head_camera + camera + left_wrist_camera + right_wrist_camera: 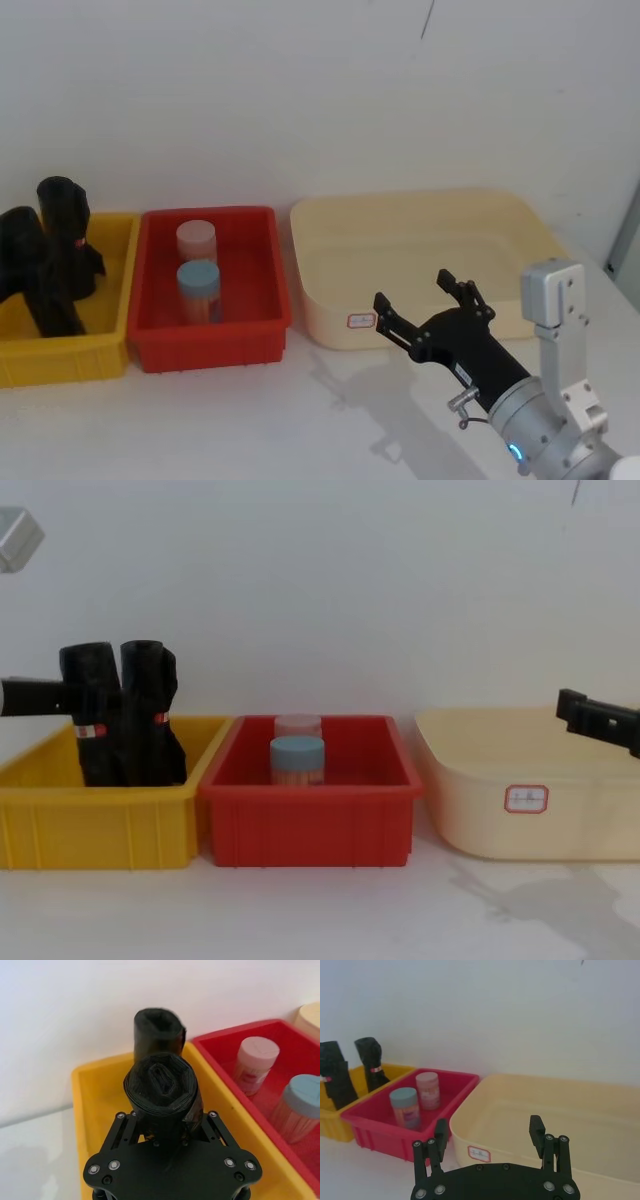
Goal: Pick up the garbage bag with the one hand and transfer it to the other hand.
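Black garbage bag (162,1085) gripped by left claw (166,1115) in yellow bin (100,825); right claw (488,1127) spread by cream tub (580,1110)

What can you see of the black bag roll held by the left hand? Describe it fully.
The bag roll is a black cylinder of crinkled, tightly wound plastic, its folded core showing on top. It wears a red-and-white band. It stands upright in the yellow bin, close beside a second black roll. The left hand grips its sides.
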### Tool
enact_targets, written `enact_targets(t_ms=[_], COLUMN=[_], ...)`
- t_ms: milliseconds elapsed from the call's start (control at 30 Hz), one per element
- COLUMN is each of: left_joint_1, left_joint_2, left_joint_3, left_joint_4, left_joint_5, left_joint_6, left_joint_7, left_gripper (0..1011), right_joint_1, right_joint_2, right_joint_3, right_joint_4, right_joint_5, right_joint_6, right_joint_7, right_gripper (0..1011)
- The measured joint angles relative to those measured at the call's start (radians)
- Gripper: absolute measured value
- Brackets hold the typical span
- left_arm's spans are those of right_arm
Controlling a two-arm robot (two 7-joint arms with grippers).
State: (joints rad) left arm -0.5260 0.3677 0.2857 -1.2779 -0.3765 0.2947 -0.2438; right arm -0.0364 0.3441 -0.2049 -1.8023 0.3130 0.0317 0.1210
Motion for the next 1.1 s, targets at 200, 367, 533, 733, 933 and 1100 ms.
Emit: enact_targets(t_ms=[200, 367, 533, 733, 933, 1100], left_joint_1=[-0.008, -0.028, -0.045, -0.068, -0.099, -0.122], left_joint_2=[0.009, 0.015, 0.016, 0.015, 0.014, 0.014], left_joint_3=[-0.008, -0.022, -0.031, -0.037, -0.032, -0.019], left_joint_4=[-0.043, -0.084, -0.105, -0.118, -0.118, -0.104], left_joint_5=[-0.008, -0.042, -0.075, -0.118, -0.170, -0.198], left_joint_6=[0.015, 0.031, 0.043, 0.062, 0.087, 0.103], left_joint_7=[-0.025, -0.066, -0.106, -0.158, -0.236, -0.292], left_gripper=[371, 371, 371, 371, 371, 371], right_joint_1=[0.012, 0.025, 0.035, 0.046, 0.057, 0.068], right_joint_2=[0.024, 0.058, 0.092, 0.146, 0.201, 0.244], right_joint_3=[0.007, 0.015, 0.020, 0.025, 0.027, 0.026], right_joint_4=[-0.008, -0.020, -0.032, -0.047, -0.064, -0.075], right_joint_5=[0.030, 0.064, 0.094, 0.134, 0.170, 0.193], right_joint_6=[0.008, 0.025, 0.042, 0.066, 0.089, 0.105], right_joint_7=[0.058, 0.121, 0.179, 0.264, 0.347, 0.410], right_gripper=[1000, 1000, 1000, 1000, 1000, 1000])
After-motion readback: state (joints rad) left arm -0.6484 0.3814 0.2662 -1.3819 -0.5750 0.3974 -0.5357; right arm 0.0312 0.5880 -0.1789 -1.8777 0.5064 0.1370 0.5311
